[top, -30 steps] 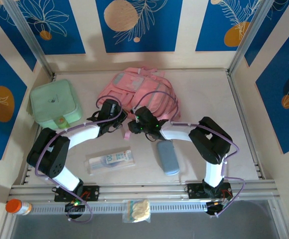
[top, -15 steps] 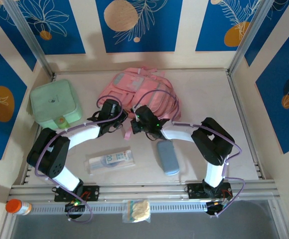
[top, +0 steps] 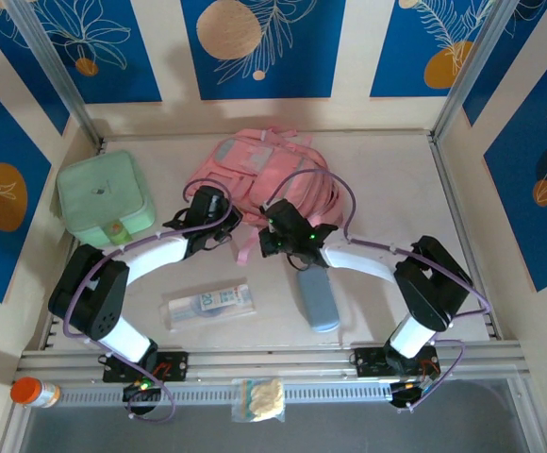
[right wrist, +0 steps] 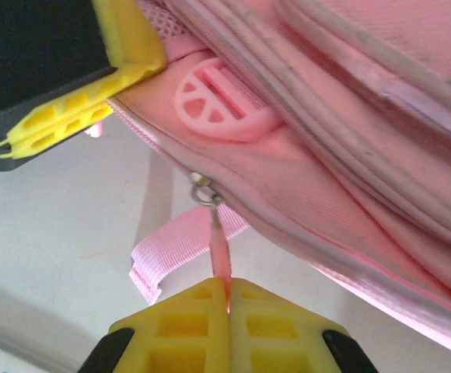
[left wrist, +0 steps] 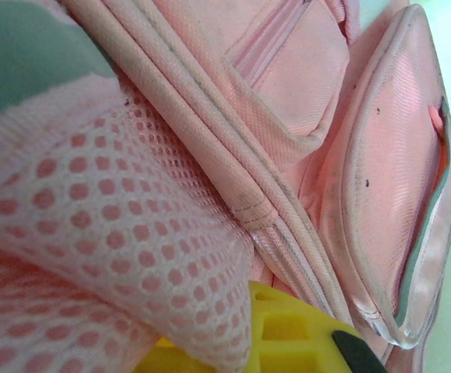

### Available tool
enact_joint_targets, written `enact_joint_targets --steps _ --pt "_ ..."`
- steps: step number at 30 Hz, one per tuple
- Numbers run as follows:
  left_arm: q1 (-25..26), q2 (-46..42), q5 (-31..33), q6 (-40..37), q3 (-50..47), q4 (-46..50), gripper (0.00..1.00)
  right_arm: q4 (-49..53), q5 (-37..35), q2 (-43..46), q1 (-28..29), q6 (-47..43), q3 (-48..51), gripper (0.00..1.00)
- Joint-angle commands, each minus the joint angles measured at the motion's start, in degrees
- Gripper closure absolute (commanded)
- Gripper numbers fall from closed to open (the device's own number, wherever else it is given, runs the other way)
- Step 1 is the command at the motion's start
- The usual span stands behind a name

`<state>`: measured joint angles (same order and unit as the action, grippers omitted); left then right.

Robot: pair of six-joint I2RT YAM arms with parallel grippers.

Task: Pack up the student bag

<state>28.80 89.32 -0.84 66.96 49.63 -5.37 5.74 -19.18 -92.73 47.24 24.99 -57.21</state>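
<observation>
The student bag (top: pixel 264 170), a soft pink backpack, lies at the back middle of the table. My right gripper (top: pixel 272 242) is at its near edge, and in the right wrist view it (right wrist: pixel 228 289) is shut on the thin pink zip pull (right wrist: pixel 220 237) hanging from a metal ring. My left gripper (top: pixel 219 222) is pressed against the bag's near left side. In the left wrist view pink mesh fabric (left wrist: pixel 109 210) drapes over its jaws, beside one yellow finger (left wrist: pixel 303 338); it looks shut on that fabric. A loose pink strap (right wrist: pixel 175 252) lies on the table under the zip.
A mint-green lidded case (top: pixel 104 198) stands at the back left. A blue-grey pouch (top: pixel 318 297) and a clear packet (top: pixel 209 303) lie on the near table. An orange-capped bottle (top: pixel 33 391) and a snack bag (top: pixel 259 398) sit by the front rail.
My right arm's elbow has swung out to the right and its gripper has shifted slightly right along the bag's near edge with the zip pull. The left arm has barely moved.
</observation>
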Motion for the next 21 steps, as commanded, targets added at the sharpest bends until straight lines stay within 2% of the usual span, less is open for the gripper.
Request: enact_joint_targets --steps 1,5,9,11,14,16,18,21 --pt "-1.78 -3.45 -0.82 -2.40 2.15 -2.39 1.00 7.09 -0.33 3.14 -1.74 0.88 2.97 1.00" --pt "-3.12 -3.29 -2.06 -2.00 1.52 -3.15 1.00 10.64 -0.65 5.71 -2.93 0.13 3.68 1.00" --pt "-5.17 -3.28 -3.90 -1.81 0.93 -4.22 1.00 8.78 5.11 9.44 -6.14 -1.16 6.88 1.00" --pt "-4.98 -3.28 -4.50 -1.27 1.06 -4.55 1.00 9.31 7.34 8.65 -5.48 -2.53 5.21 1.00" --pt "-4.63 -3.08 -5.57 -0.33 0.98 -6.00 1.00 11.12 6.16 5.10 -3.22 2.93 0.40 1.00" --pt "-4.13 -3.18 -5.33 -0.56 1.08 -5.80 1.00 6.20 9.15 3.55 -1.29 6.31 0.14 1.00" --pt "-3.60 -3.33 -5.31 -0.52 1.09 -5.62 1.00 1.76 7.93 1.85 1.23 6.91 -0.29 0.89" --pt "-2.75 -3.44 -5.48 0.01 0.49 -6.41 1.00 4.08 3.79 -3.49 2.30 8.15 -6.39 0.81"
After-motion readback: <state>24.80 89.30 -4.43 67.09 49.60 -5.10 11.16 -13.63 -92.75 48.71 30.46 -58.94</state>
